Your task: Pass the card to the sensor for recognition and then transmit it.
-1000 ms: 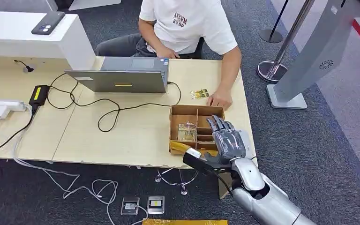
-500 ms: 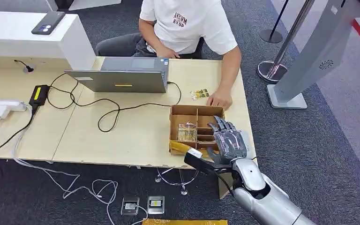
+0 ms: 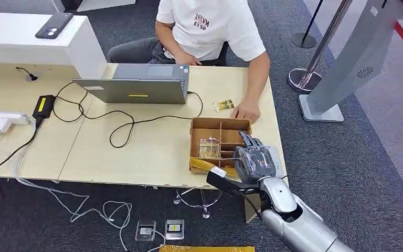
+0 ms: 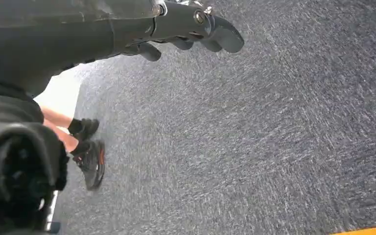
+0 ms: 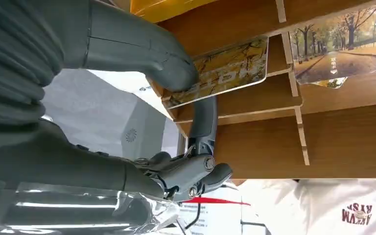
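1. The right hand (image 3: 257,160) has sunk lower into the box (image 3: 195,142) than a second ago; its thumb and one of its fingers (image 5: 203,120) pinch a card (image 5: 225,71) at a divider slot.
2. The box sits by the tabletop (image 3: 136,152) near edge.
3. The left hand (image 4: 186,24) hangs over carpet, fingers open on nothing.
4. The person's shirt (image 3: 210,23) print is clear enough to read.

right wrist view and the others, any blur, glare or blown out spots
Right wrist view: the card and wooden box are sharp, the right hand close to the lens looks soft, and the bright area behind it is washed out. Left wrist view: the carpet is sharp, with a blown-out patch beside the left hand. Head view: evenly lit, sharp.
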Controlling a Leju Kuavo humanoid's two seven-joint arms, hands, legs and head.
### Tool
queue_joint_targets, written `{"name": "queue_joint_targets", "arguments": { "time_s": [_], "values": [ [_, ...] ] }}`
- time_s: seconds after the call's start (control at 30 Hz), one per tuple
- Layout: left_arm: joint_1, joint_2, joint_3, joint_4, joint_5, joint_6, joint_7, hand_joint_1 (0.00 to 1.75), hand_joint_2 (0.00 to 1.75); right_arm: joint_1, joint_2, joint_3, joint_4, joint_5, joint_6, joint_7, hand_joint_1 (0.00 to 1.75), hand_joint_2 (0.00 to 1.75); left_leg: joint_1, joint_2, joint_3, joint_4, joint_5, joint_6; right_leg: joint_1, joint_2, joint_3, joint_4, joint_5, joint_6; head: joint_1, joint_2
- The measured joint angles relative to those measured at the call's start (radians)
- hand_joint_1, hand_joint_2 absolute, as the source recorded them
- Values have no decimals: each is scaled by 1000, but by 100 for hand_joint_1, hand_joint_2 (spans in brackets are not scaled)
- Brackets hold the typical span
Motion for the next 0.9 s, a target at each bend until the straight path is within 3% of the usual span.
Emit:
{"name": "queue_joint_targets", "arguments": {
  "time_s": [0.37, 0.53, 0.77, 0.9],
  "values": [
    [-6, 0, 0, 0, 0, -11, 0, 0, 0, 0, 5, 0, 14, -7, -15, -3, 162, 175, 0, 0, 0, 0, 0, 0, 0, 0, 0, 0, 0, 0, 0, 0],
    [-6, 0, 0, 0, 0, -11, 0, 0, 0, 0, 5, 0, 16, -7, -21, -4, 175, 175, 0, 0, 0, 0, 0, 0, 0, 0, 0, 0, 0, 0, 0, 0],
    [-6, 0, -2, 0, 0, -8, 0, 0, 0, -15, 16, -3, 27, 2, -135, 0, 175, 175, 0, 0, 0, 0, 0, 0, 0, 0, 0, 0, 0, 0, 0, 0],
    [-6, 0, -3, 0, 0, -7, 1, 0, 0, -55, 22, -19, 27, 2, -166, 6, 175, 175, 0, 0, 0, 0, 0, 0, 0, 0, 0, 0, 0, 0, 0, 0]
  ]
}}
